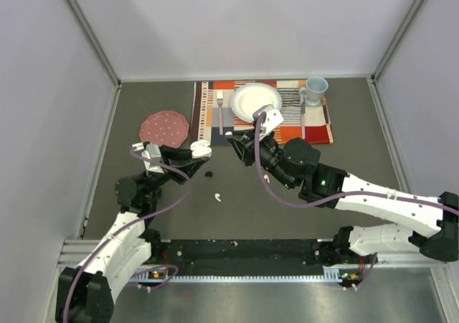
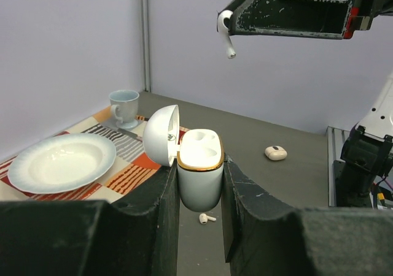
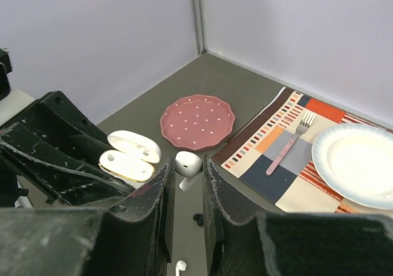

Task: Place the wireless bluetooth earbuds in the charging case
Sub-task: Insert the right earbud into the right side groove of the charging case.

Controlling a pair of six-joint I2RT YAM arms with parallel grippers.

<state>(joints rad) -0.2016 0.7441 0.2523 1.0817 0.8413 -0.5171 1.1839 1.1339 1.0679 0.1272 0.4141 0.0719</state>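
A white earbud [image 3: 187, 164], judged light and slick, is pinched (seemingly by its head) in the right claw [image 3: 188, 181], while the rigid charging case [image 2: 199, 159] is clamped in the left claw [image 2: 199, 193].

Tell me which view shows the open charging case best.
Left wrist: the charging case sits upright in the left hand, lid open, both wells visible. Right wrist shows it side-on, beside the white earbud in the right hand. Top external shows a small white shape.
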